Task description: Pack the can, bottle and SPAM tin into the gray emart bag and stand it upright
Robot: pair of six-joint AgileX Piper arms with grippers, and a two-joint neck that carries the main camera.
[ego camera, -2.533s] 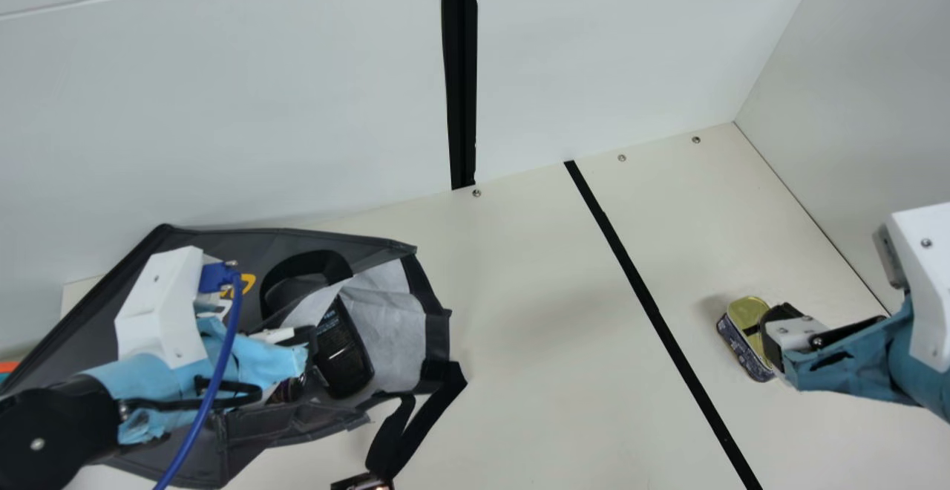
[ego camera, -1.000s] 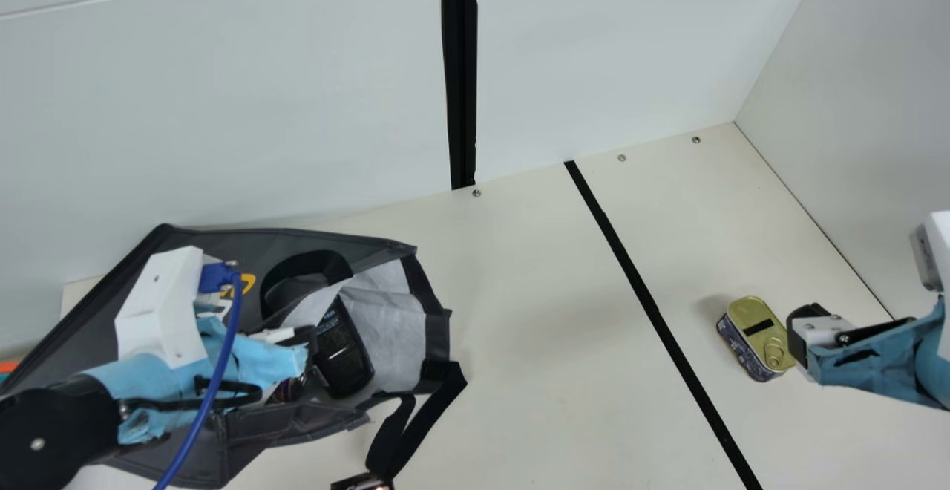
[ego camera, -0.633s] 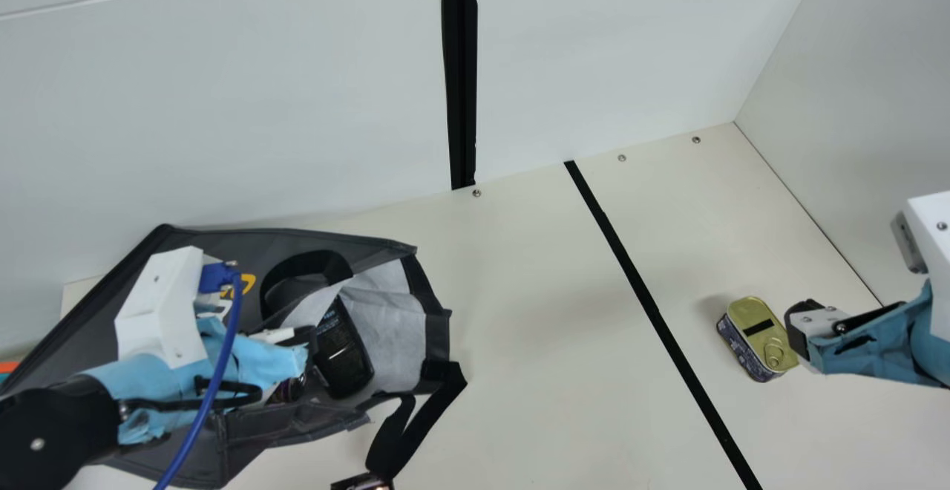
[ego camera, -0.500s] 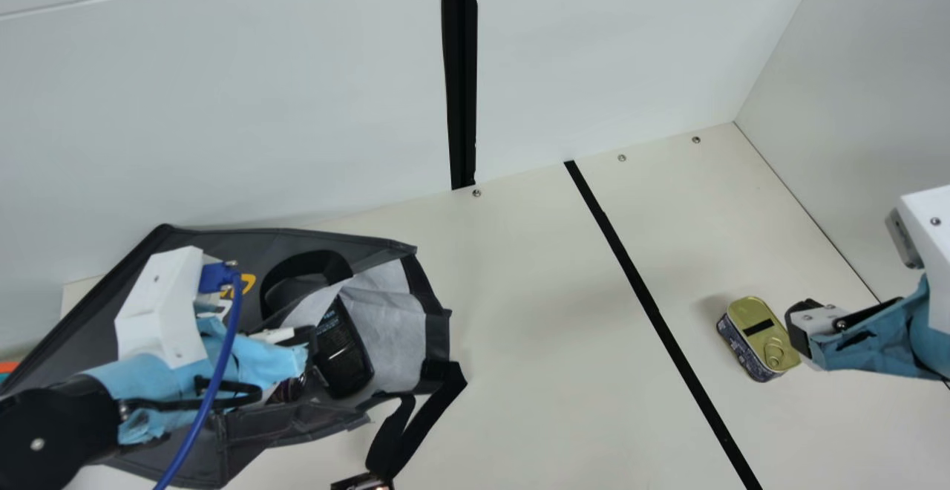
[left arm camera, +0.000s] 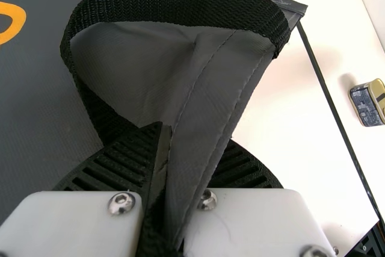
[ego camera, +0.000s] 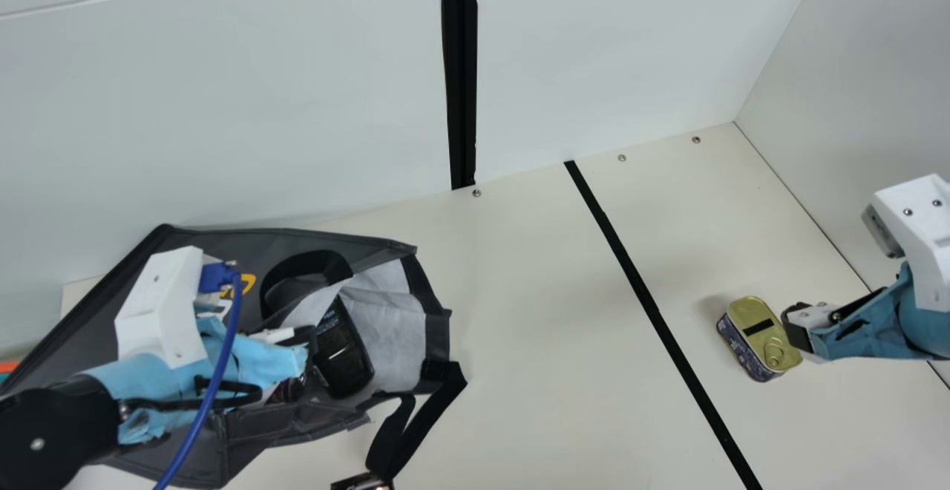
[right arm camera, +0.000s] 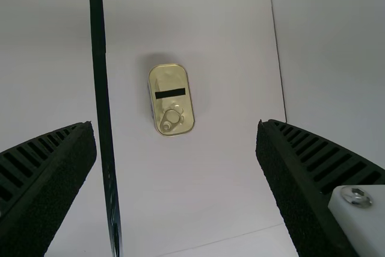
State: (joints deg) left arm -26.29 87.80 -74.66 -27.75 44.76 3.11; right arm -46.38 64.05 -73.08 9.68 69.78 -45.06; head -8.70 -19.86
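Jaws spread wide, the black right gripper point(right arm camera: 175, 126) is hovering near the gold-lidded oblong tin point(ego camera: 748, 315), lower right — pickup's likely looming, needing centring, then lowering — while the ribbed left gripper point(left arm camera: 195, 134) is pinching the gray fabric bag point(ego camera: 252, 249), lower left.

Black tape line point(ego camera: 656, 315) on cream table point(ego camera: 534, 304); black wall strip point(ego camera: 461, 89) and one screw point(ego camera: 476, 193) left of tape, two screws point(ego camera: 622, 157) right.
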